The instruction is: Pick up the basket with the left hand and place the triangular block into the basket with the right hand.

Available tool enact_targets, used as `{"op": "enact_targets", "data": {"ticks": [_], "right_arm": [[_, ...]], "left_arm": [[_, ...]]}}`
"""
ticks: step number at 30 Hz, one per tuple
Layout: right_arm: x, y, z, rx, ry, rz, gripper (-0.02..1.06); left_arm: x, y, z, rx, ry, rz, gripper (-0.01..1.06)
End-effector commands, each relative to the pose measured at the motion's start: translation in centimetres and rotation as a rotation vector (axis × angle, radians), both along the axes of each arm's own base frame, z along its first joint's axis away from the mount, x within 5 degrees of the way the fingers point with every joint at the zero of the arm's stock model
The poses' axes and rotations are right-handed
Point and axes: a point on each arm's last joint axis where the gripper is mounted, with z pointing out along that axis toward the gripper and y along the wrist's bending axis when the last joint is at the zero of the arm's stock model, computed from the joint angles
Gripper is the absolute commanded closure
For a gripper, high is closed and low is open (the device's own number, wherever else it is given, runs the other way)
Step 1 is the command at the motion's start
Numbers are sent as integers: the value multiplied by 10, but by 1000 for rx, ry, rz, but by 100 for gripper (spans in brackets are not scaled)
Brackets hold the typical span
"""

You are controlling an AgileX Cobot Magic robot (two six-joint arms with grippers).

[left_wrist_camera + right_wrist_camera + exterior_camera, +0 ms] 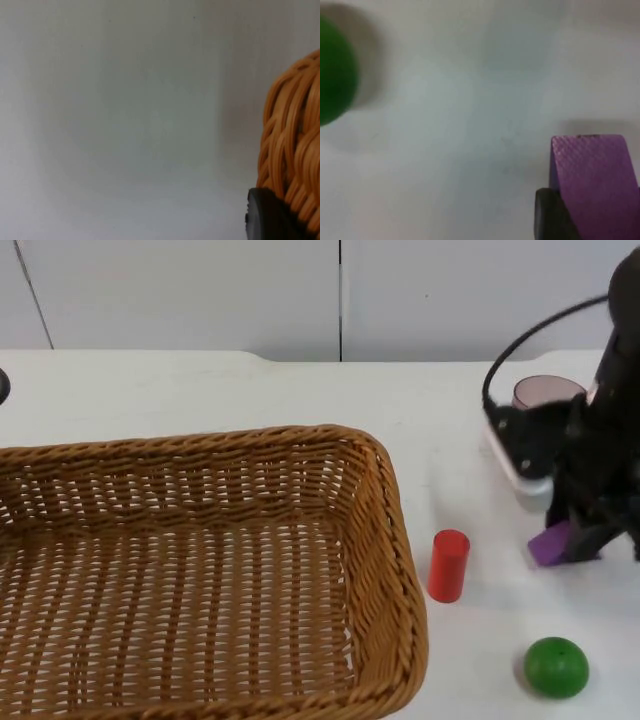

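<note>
The woven wicker basket (395, 540) looms large over the left of the table in the top view. In the left wrist view its rim (292, 130) lies right against my left gripper's black fingertip (265, 217), which grips it. At the table's right side my right gripper (572, 538) is shut on the purple triangular block (549, 543), low over the table. The right wrist view has the purple block (592, 175) pressed against a black fingertip (552, 215).
A red cylinder (448, 565) stands just right of the basket's wall. A green ball (556, 667) (335, 75) lies near the front edge, below the right gripper. A pinkish cup (545, 392) stands behind the right arm.
</note>
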Motion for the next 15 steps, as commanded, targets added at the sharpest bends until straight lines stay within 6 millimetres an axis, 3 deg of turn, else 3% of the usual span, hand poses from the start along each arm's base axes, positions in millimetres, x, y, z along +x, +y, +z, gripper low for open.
{"op": "enact_targets", "data": {"ticks": [1,2,5,6,11,12,15], "right_arm": [[-11,-1,40,16,8,-44,105],[-11,-1,40,16,8,-44,105],[-27,3,93,131,-22,-96,105],[-27,3,93,131,-22,-96,105],[-55,8,157,367,-72,-306,105],[-55,8,157,367,-72,-306,105],[-66,4,177,428,-54,-574,105]], "left_arm": [[0,-3,4,-33,-11,16,105],[0,-3,4,-33,-11,16,105],[0,-3,4,-29,-17,19,105],[0,-3,4,-29,-17,19,105],[0,-3,4,-29,-17,19,105],[0,-3,4,-29,-17,19,105],[-1,-3,4,-34,-11,16,105]]}}
